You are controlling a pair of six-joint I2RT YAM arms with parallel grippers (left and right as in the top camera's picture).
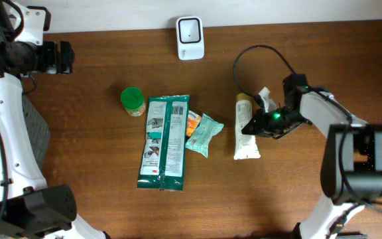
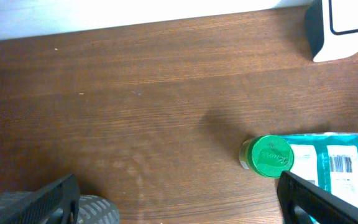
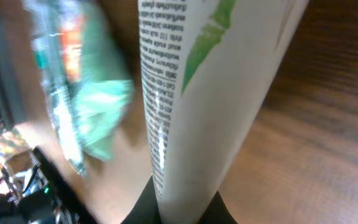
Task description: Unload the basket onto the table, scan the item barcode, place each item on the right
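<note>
**A:** Where's the tube [image 1: 247, 145]?

**B:** On the bench [image 1: 98, 179], below and right of the scanner [image 1: 190, 38]. The right hand [image 1: 252, 125] is clamped on its middle.

**A:** Advice?

**B:** Lift it level. I can't see the barcode, so roll the print toward the scanner.

**A:** Obstacles?

**B:** A black cable [image 1: 260, 48] loops right of the scanner. The teal packet [image 1: 165, 143] and green-lidded jar [image 1: 132, 100] lie below it. The left hand [image 1: 63, 58], far left, gapes empty.

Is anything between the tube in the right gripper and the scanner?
Nothing visible. Bare table lies between the tube, held by the right gripper, and the scanner. The black cable loops beside that path, and the packets lie beside the tube, off it.
</note>
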